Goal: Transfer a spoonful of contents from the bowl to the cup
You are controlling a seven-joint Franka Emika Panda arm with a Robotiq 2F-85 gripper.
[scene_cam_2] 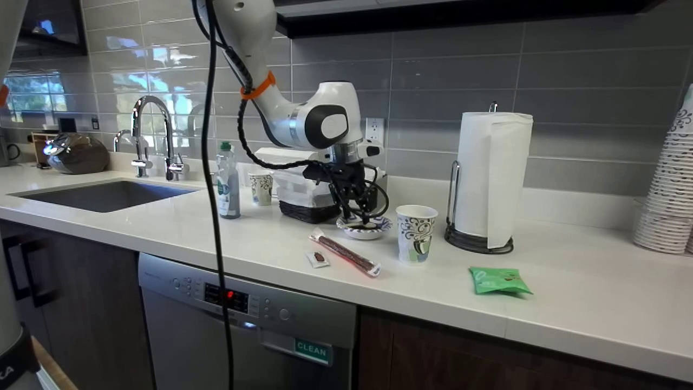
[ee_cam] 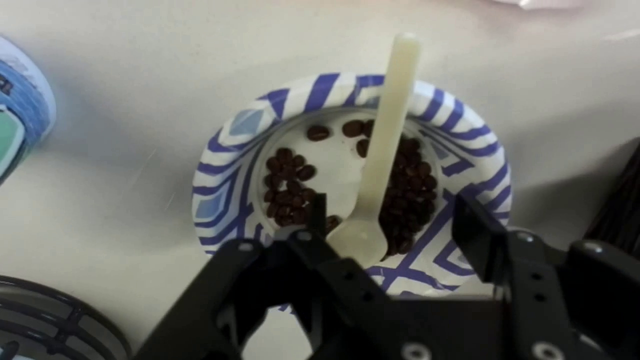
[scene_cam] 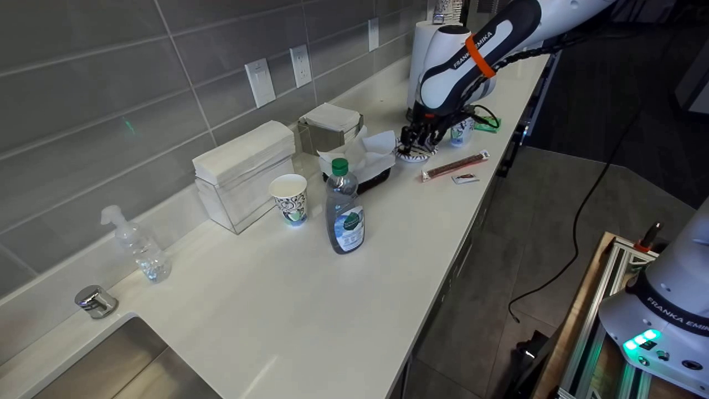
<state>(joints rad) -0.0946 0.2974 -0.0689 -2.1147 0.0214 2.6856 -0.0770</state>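
Observation:
The bowl (ee_cam: 482, 145) is a white paper bowl with blue-purple patterns; it shows in both exterior views (scene_cam: 411, 158) (scene_cam_2: 364, 234). Dark brown beans (ee_cam: 407, 190) lie in it in two main groups. A pale spoon (ee_cam: 384, 135) rests in it, its handle over the far rim and its head towards my fingers. My gripper (ee_cam: 387, 205) is open over the bowl (scene_cam_2: 361, 214). The spoon's head lies between the fingers, close to the left one, with a wide gap to the right one. The cup (scene_cam_2: 416, 233) stands beside the bowl, also visible at the wrist view's left edge (ee_cam: 22, 110).
A paper towel roll (scene_cam_2: 492, 179) stands behind the cup. A wrapped stick (scene_cam_2: 346, 252), small packet (scene_cam_2: 317, 259) and green packet (scene_cam_2: 499, 280) lie in front. A black basket (scene_cam_2: 307, 211), soap bottle (scene_cam_2: 228, 187) and another paper cup (scene_cam: 290, 199) stand on the bowl's other side.

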